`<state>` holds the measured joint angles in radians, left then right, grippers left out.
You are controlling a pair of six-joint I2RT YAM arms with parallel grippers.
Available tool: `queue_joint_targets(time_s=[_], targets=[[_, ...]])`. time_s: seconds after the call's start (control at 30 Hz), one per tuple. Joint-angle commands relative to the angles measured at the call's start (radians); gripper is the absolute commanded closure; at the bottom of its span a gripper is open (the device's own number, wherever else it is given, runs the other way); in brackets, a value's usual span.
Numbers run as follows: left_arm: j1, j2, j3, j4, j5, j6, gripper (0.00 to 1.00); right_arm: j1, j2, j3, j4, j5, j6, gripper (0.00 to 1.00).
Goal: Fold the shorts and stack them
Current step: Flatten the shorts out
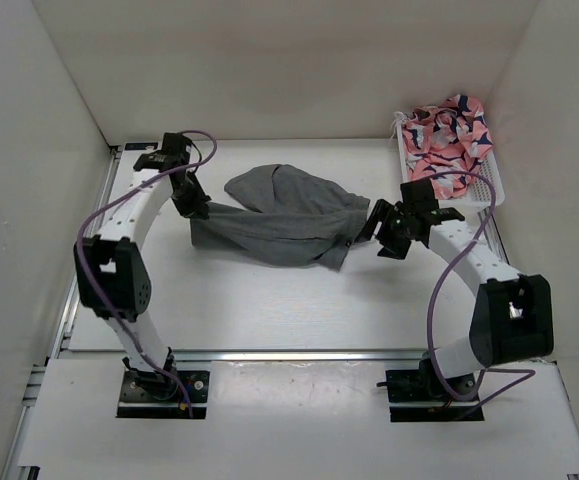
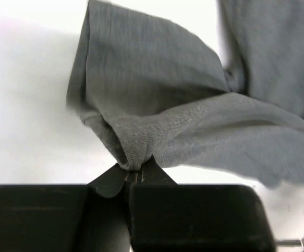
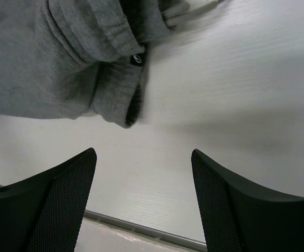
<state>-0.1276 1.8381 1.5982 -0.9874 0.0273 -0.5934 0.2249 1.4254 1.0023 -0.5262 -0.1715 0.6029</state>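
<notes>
The grey shorts (image 1: pixel 284 215) lie crumpled in the middle of the white table, partly folded over. My left gripper (image 1: pixel 197 208) is shut on the shorts' left edge; in the left wrist view the fingertips (image 2: pixel 136 170) pinch a bunched fold of grey fabric (image 2: pixel 194 126). My right gripper (image 1: pixel 367 228) is open and empty just right of the shorts' waistband end. In the right wrist view its two mesh-padded fingers (image 3: pixel 62 205) stand wide apart over bare table, with the waistband and a small black tag (image 3: pixel 136 59) ahead of them.
A white basket (image 1: pixel 489 190) at the back right holds pink patterned fabric (image 1: pixel 449 132). White walls enclose the table on the left, back and right. A metal rail (image 1: pixel 299 353) runs along the table's near edge.
</notes>
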Motion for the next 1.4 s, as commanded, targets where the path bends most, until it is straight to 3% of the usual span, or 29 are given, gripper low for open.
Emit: queue_joint_targets(time_s=[0.0, 0.2, 0.47, 0.5, 0.63, 0.73, 0.83, 0.87, 0.93, 1.07, 1.13, 1.2, 1.23, 1.27, 1.33, 1.37], targets=[[-0.003, -0.154, -0.067, -0.03, -0.02, 0.012, 0.9, -0.013, 0.07, -0.004, 0.165, -0.173, 0.098, 0.22], [-0.003, -0.226, -0.126, -0.017, 0.011, -0.008, 0.9, -0.022, 0.187, -0.037, 0.431, -0.305, 0.297, 0.24], [-0.003, -0.246, -0.144, -0.017, 0.02, -0.008, 0.9, -0.012, 0.293, 0.051, 0.467, -0.272, 0.363, 0.27], [-0.003, -0.246, -0.144, -0.017, 0.02, -0.008, 0.9, 0.0, 0.303, 0.064, 0.466, -0.261, 0.363, 0.3], [-0.003, -0.246, -0.144, -0.017, 0.02, -0.008, 0.9, 0.028, 0.374, 0.127, 0.457, -0.231, 0.354, 0.59], [-0.003, -0.246, -0.144, -0.017, 0.02, -0.008, 0.9, 0.04, 0.405, 0.176, 0.448, -0.212, 0.336, 0.7], [-0.003, -0.246, -0.144, -0.017, 0.02, -0.008, 0.9, 0.05, 0.414, 0.199, 0.42, -0.203, 0.315, 0.88], [-0.003, -0.246, -0.135, -0.017, 0.02, -0.008, 0.9, 0.05, 0.414, 0.208, 0.399, -0.189, 0.314, 1.0], [-0.003, -0.246, -0.135, -0.017, 0.02, -0.008, 0.9, 0.05, 0.414, 0.208, 0.388, -0.177, 0.301, 1.0], [-0.003, -0.246, -0.116, -0.026, 0.011, -0.008, 0.9, 0.05, 0.392, 0.229, 0.341, -0.14, 0.261, 1.0], [-0.003, -0.246, -0.107, -0.027, 0.011, -0.008, 0.9, 0.05, 0.371, 0.248, 0.293, -0.129, 0.246, 0.93], [-0.003, -0.246, -0.107, -0.027, 0.011, 0.001, 0.9, 0.06, 0.36, 0.248, 0.281, -0.129, 0.245, 0.7], [-0.003, -0.246, -0.107, -0.027, 0.011, 0.001, 0.9, 0.06, 0.36, 0.248, 0.281, -0.129, 0.245, 0.5], [-0.003, -0.246, -0.107, -0.027, 0.011, 0.001, 0.9, 0.074, 0.36, 0.26, 0.272, -0.129, 0.245, 0.39], [-0.003, -0.246, -0.107, -0.027, 0.011, 0.001, 0.9, 0.09, 0.374, 0.28, 0.259, -0.12, 0.254, 0.25], [-0.003, -0.246, -0.107, -0.027, 0.02, 0.001, 0.9, 0.106, 0.383, 0.304, 0.249, -0.12, 0.255, 0.22]])
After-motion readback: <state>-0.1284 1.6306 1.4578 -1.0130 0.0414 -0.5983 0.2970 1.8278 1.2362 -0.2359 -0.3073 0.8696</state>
